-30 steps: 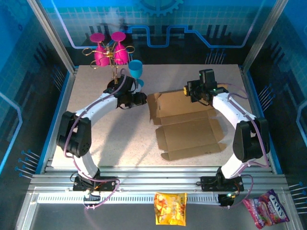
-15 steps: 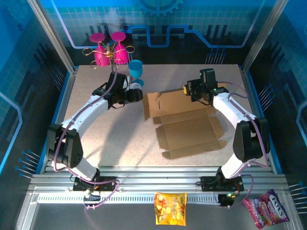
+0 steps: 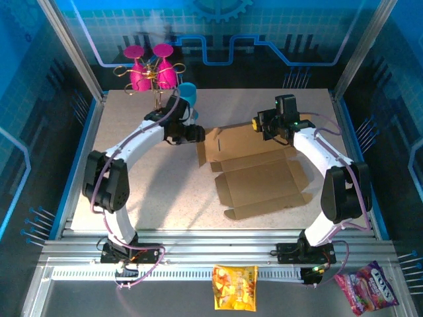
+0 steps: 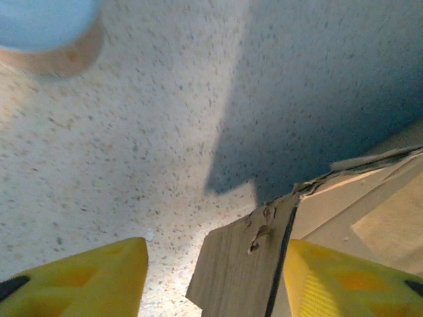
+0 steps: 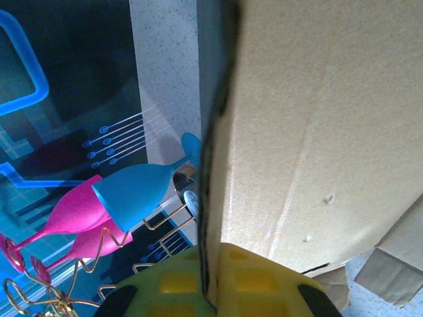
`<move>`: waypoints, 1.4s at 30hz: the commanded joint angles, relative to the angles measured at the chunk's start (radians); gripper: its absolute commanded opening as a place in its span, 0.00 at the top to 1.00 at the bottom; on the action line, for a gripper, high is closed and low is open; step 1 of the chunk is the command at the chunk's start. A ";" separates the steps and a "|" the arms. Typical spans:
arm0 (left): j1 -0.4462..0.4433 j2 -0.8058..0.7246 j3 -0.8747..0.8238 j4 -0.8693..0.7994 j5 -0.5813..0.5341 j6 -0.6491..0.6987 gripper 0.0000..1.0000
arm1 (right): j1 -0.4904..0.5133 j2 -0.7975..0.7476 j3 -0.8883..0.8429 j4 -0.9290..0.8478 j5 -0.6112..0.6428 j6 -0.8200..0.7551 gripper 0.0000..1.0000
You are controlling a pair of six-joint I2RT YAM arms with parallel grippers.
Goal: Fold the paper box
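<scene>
Overall: the speckled table (image 3: pixel 132 191) carries everything, with the work on its right half.
Paper box (image 3: pixel 261 181): lies opened out and mostly flat there, with its far and left flaps raised.
Right gripper (image 3: pixel 259 124): closed on the far flap's edge, the cardboard pinched between its yellow fingers (image 5: pixel 258 277).
Left gripper (image 3: pixel 198 134): spread wide and holding nothing. The left flap's torn corner stands between its fingers (image 4: pixel 86 277), seemingly touching one, though that contact is hard to confirm.
Blue glass (image 3: pixel 188 92): just behind the left wrist.
Risk: closing off-centre could crumple or miss the corner, pulling against the right grip could tear the cardboard, and swinging back could topple the glass.
</scene>
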 commanded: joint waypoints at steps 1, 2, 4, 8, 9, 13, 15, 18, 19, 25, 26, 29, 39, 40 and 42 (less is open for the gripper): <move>-0.059 0.016 0.053 -0.079 -0.089 0.005 0.54 | -0.002 0.006 0.002 0.069 0.000 -0.006 1.00; -0.074 0.011 0.048 -0.081 -0.145 -0.023 0.61 | 0.000 0.003 -0.010 0.094 0.006 -0.006 1.00; -0.110 -0.003 0.031 -0.074 -0.254 -0.069 0.79 | 0.004 -0.011 -0.043 0.166 0.020 0.003 1.00; -0.140 0.002 0.062 -0.145 -0.464 -0.198 1.00 | 0.020 -0.034 -0.097 0.282 0.055 0.029 1.00; -0.143 0.008 0.080 -0.170 -0.506 -0.225 1.00 | 0.026 -0.040 -0.110 0.311 0.068 0.038 1.00; -0.149 0.030 0.154 -0.245 -0.617 -0.314 1.00 | 0.082 -0.051 -0.170 0.454 0.148 0.057 1.00; -0.150 0.034 0.161 -0.238 -0.608 -0.359 1.00 | 0.127 -0.040 -0.221 0.598 0.208 0.073 1.00; -0.151 0.031 0.129 -0.200 -0.578 -0.435 1.00 | 0.164 0.009 -0.264 0.748 0.242 0.111 1.00; -0.151 0.024 0.111 -0.184 -0.569 -0.464 1.00 | 0.170 0.022 -0.272 0.773 0.244 0.116 1.00; -0.149 -0.030 0.024 -0.068 -0.458 -0.543 0.75 | 0.170 0.051 -0.290 0.796 0.229 0.133 1.00; -0.146 -0.043 0.022 -0.070 -0.443 -0.542 0.69 | 0.164 0.053 -0.286 0.781 0.218 0.130 1.00; -0.119 -0.119 -0.021 -0.027 -0.365 -0.530 0.52 | 0.148 0.059 -0.275 0.743 0.183 0.112 1.00; 0.143 -0.397 -0.244 0.123 -0.007 -0.335 0.48 | 0.110 0.070 -0.260 0.737 0.114 0.068 1.00; 0.177 -0.389 -0.263 0.118 0.000 -0.312 0.54 | 0.109 0.071 -0.254 0.733 0.108 0.064 1.00; 0.226 -0.362 -0.304 0.134 -0.003 -0.269 0.64 | 0.110 0.074 -0.246 0.730 0.102 0.063 1.00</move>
